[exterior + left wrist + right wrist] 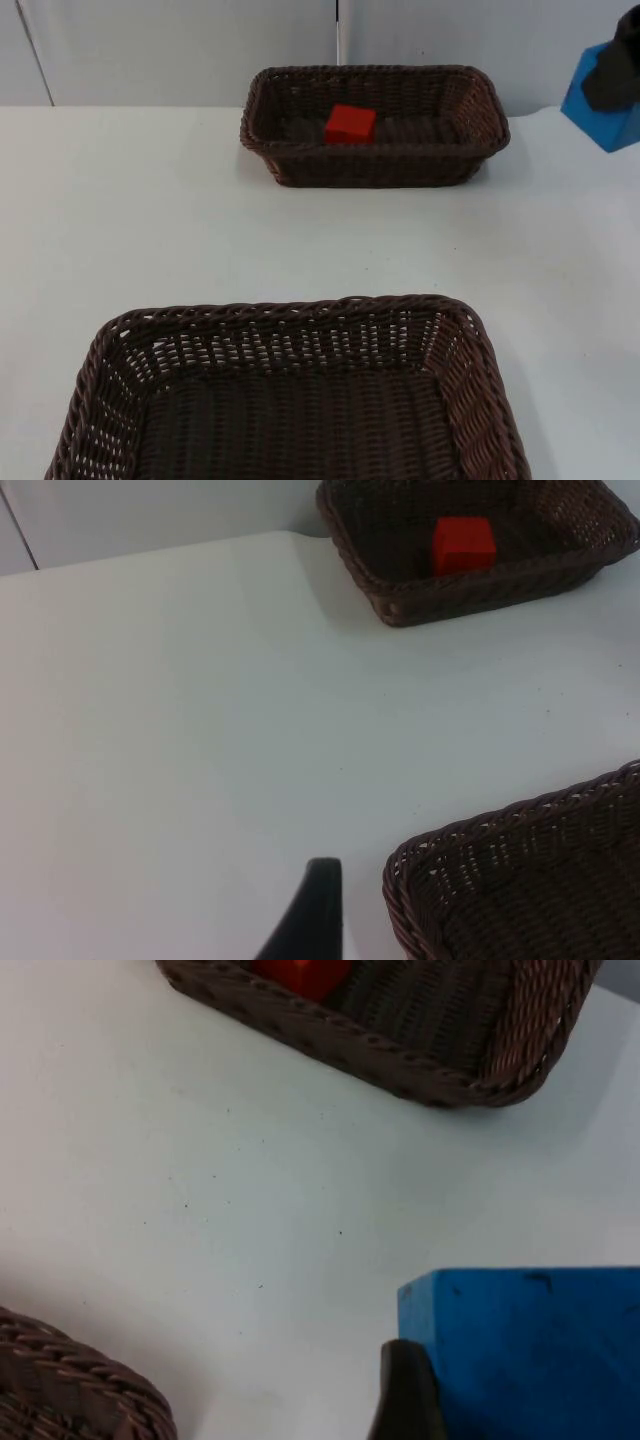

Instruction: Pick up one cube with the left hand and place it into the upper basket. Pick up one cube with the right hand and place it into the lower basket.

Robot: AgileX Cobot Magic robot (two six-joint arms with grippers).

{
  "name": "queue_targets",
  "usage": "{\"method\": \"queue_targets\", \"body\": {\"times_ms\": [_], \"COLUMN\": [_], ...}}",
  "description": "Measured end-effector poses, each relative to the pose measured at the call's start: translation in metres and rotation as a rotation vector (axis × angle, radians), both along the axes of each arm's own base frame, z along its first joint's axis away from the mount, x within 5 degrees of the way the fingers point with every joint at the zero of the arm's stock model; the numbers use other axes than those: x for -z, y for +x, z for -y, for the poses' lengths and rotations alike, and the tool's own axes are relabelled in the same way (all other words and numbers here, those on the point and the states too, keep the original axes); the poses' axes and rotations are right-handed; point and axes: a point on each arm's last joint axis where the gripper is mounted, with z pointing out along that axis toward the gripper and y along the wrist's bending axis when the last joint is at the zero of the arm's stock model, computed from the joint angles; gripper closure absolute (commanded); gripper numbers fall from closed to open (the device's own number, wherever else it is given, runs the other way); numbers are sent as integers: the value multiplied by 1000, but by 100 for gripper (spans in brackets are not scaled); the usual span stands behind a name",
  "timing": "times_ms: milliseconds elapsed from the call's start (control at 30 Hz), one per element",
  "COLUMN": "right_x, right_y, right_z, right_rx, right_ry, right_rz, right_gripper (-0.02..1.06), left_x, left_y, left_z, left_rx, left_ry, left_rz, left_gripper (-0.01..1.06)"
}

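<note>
My right fingers [612, 82] are clamped on the blue cube [603, 110] and should carry it high over the near basket's [455, 305] rim before releasing, while my left fingers [312, 920], state unclear, wait away from it; red cube [350, 124] sits in the far basket [262, 120].

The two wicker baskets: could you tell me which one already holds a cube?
The upper basket by the partition wall holds the red cube. The lower basket has none; the right gripper holds the blue cube.
</note>
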Motion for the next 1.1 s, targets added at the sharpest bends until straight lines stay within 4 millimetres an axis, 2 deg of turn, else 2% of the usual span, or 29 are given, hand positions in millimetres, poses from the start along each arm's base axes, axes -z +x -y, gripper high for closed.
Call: {"method": "queue_targets", "body": {"times_ms": [133,267,467,600,1100], "right_x": [-1,-2,-1,-1,0], "right_y": [-7,-20,-35,-52,-87], "right_z": [-8,-31,-53,-74,-107], "right_rx": [-37,-135,-223,-314,-472], "right_ry": [-10,-21,-24,-27,-29], "right_rz": [-8,-8,-9,-15,-20], "right_gripper": [105,105,105,105,105], "left_x": [0,0,0,0,0], "left_y": [0,0,0,0,0], "left_z": [0,0,0,0,0], "left_rx": [0,0,0,0,0], "left_ry": [0,0,0,0,0], "left_rz": [0,0,0,0,0], "left_gripper": [20,20,20,20,20]}}
